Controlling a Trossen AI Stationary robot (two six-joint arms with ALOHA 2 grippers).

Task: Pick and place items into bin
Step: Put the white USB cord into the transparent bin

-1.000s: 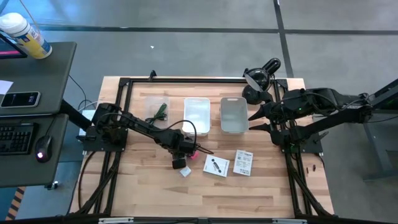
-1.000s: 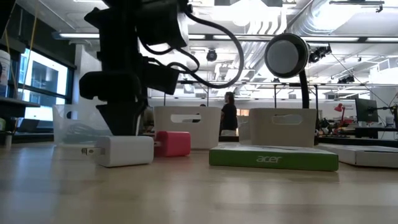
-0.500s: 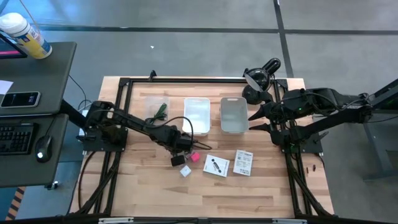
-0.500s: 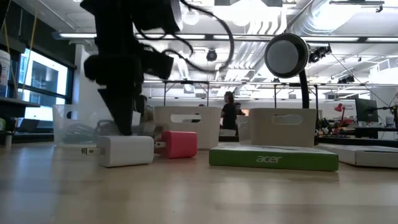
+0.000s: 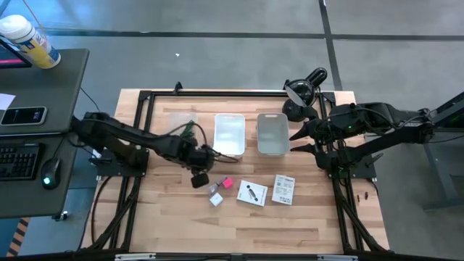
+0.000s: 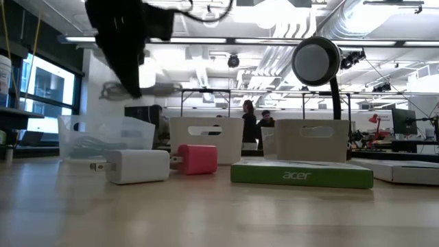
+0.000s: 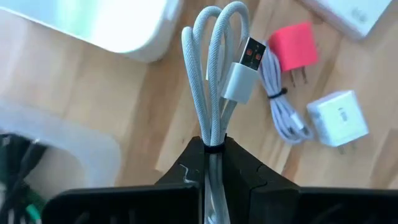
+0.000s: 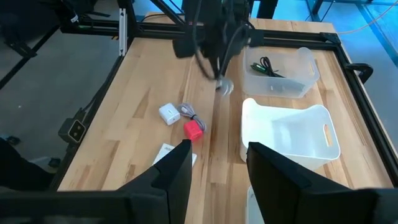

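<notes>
Table (image 5: 174,217): butcher-block top, three bins in a row at the far side; clear bin (image 5: 181,125) already holds a dark cable with a green piece, so one item or more is judged placed; white bin (image 5: 230,134) and grey bin (image 5: 272,133) look empty; left gripper (image 7: 213,148), fingers clamped tight on a coiled white USB cable (image 7: 214,74), hangs above the boards just beside the clear and white bins, the cable clear of the table; right gripper (image 8: 216,163), fingers parted and holding nothing, waits at the right side near the grey bin; still to be binned, by this count: two flat white printed boxes (image 5: 252,192) (image 5: 284,188), a white charger cube (image 5: 215,198), a pink charger plug (image 5: 226,183) and a second small white cable (image 7: 283,112) lying by them; against half a second ago, the left gripper has risen and drawn back toward the clear bin, the cable lifted with it; the cube, plug and boxes lie where they were; the right arm is unmoved.
</notes>
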